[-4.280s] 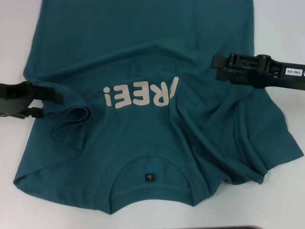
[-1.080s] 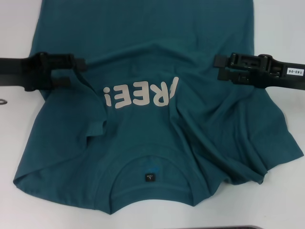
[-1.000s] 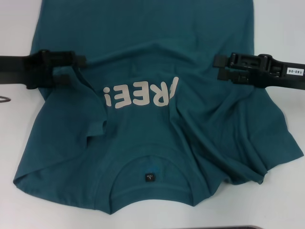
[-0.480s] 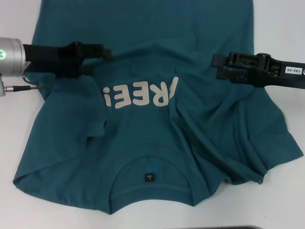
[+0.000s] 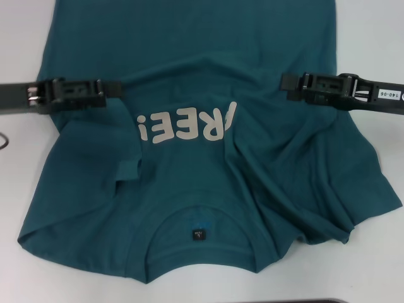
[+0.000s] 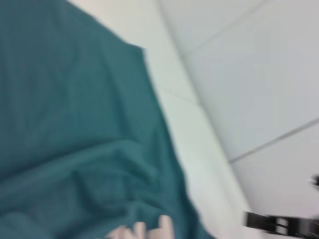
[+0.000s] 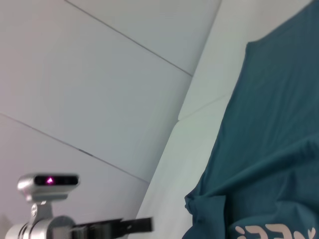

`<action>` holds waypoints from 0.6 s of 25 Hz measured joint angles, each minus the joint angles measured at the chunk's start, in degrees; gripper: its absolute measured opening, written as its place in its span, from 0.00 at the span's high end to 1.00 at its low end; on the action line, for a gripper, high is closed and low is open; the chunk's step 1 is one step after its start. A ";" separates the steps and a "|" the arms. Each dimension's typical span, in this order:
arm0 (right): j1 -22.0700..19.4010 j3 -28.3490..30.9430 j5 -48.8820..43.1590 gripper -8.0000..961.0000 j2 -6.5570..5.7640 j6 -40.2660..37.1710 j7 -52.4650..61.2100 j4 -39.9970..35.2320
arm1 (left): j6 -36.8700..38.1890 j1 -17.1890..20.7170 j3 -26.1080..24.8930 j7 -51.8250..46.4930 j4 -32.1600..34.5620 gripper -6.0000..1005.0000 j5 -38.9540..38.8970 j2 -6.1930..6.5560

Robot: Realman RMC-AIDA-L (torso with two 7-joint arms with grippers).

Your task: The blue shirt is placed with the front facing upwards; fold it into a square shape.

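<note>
The blue shirt point(image 5: 189, 183) lies front up on the white table point(image 5: 372, 38), collar and neck label point(image 5: 198, 235) nearest me. The off-white letters point(image 5: 186, 123) read upside down. The left side part is folded in over the body, with creases around the chest. My left gripper point(image 5: 118, 89) reaches in from the left, over the shirt's left part just above the letters. My right gripper point(image 5: 285, 83) reaches in from the right at the same height, over the right part. The shirt also shows in the left wrist view point(image 6: 75, 124) and the right wrist view point(image 7: 269, 149).
Bare white table shows on both sides of the shirt and along the near edge. A dark strip point(image 5: 328, 301) runs along the near border. The right wrist view shows my left arm point(image 7: 99, 226) farther off; the left wrist view shows my right gripper point(image 6: 279, 223).
My left gripper reached right over the shirt, then drew back left. Both grippers have rolled at the wrist. The fold in the left sleeve has shifted since the earliest frame.
</note>
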 joint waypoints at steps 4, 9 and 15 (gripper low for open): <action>0.04 -0.24 -0.23 0.08 -0.25 -0.10 -0.45 0.45 | 2.38 3.22 -2.31 0.77 3.66 0.16 -0.26 1.64; 0.09 -0.37 -0.29 0.08 -1.00 -1.70 -0.42 0.37 | 7.23 6.65 -6.66 3.93 3.97 0.16 -3.08 1.63; -0.83 -0.41 -1.07 0.08 -3.13 -2.02 0.86 0.75 | 10.43 7.92 -1.91 13.11 4.37 0.16 -0.46 0.74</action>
